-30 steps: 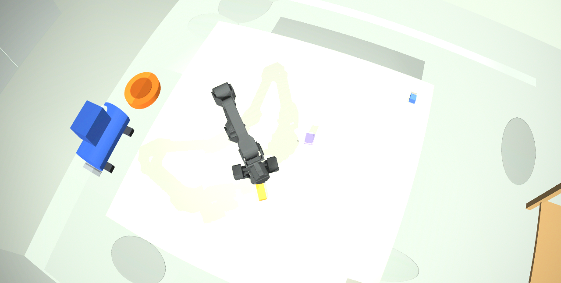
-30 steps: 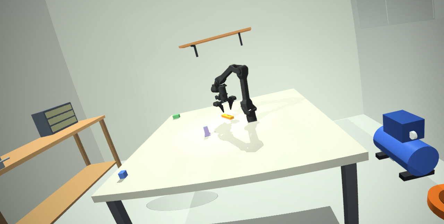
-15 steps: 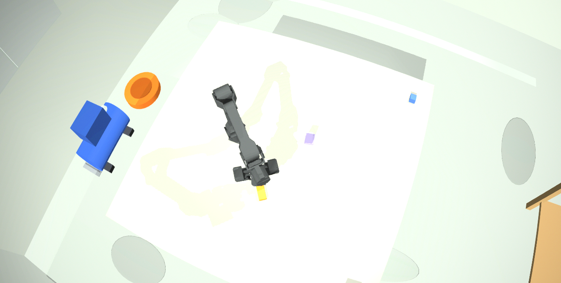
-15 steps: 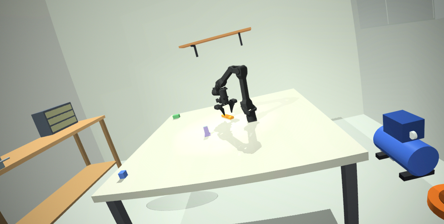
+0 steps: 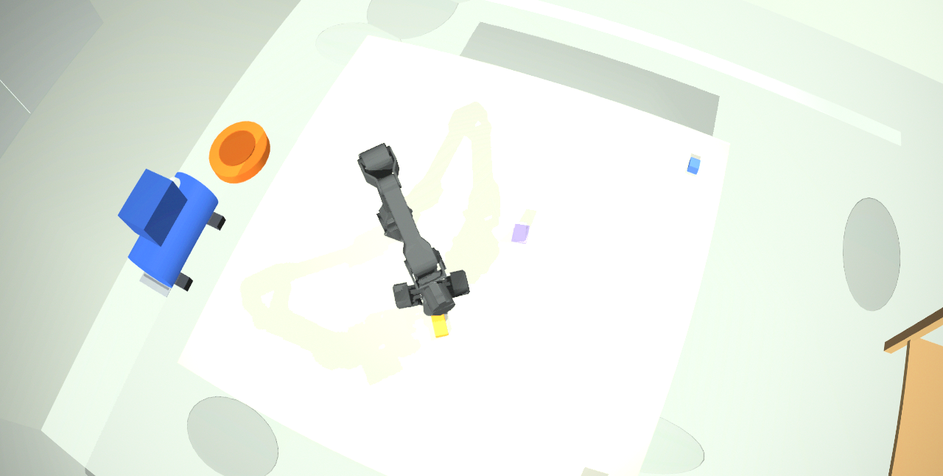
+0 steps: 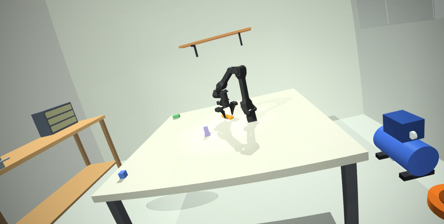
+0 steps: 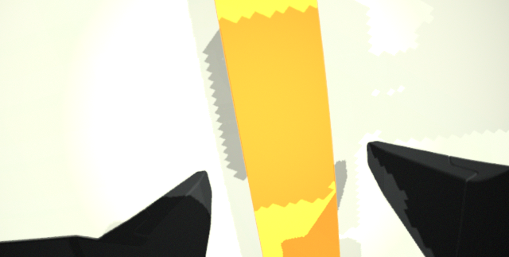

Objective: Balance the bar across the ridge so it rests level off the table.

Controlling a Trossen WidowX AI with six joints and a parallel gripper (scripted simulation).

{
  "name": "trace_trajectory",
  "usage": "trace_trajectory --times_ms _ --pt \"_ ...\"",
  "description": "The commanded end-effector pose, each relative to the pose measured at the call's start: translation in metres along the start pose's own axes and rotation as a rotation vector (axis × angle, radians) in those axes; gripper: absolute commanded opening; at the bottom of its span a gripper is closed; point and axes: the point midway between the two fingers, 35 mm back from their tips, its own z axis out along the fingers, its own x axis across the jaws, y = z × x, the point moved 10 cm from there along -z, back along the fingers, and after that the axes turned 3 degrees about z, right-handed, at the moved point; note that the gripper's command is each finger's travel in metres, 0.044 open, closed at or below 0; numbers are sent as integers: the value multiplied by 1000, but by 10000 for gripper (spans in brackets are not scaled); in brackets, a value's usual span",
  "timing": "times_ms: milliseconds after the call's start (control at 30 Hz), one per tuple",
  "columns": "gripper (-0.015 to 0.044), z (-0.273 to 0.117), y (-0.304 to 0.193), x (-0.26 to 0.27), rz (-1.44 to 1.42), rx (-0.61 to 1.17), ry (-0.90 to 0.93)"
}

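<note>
The yellow-orange bar lies flat on the table. My gripper points down low over the bar and is open. In the wrist view its fingers stand on either side of the bar, with a gap on both sides. The top view shows only one end of the bar, as the arm covers the rest. The purple ridge stands upright with a wider foot, apart from the bar, and carries nothing. It is out of the wrist view.
A small blue cube sits near a table corner, well away from the bar. A green block lies near another table edge in the exterior view. A blue compressor stands off the table.
</note>
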Motion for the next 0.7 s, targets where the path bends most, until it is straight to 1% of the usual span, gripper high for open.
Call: trace_trajectory --times_ms 0,500,667 --pt "315 6 -2 0 5 17 -1" --pt "315 6 -2 0 5 17 -1" --pt "184 4 -1 0 0 9 -3"
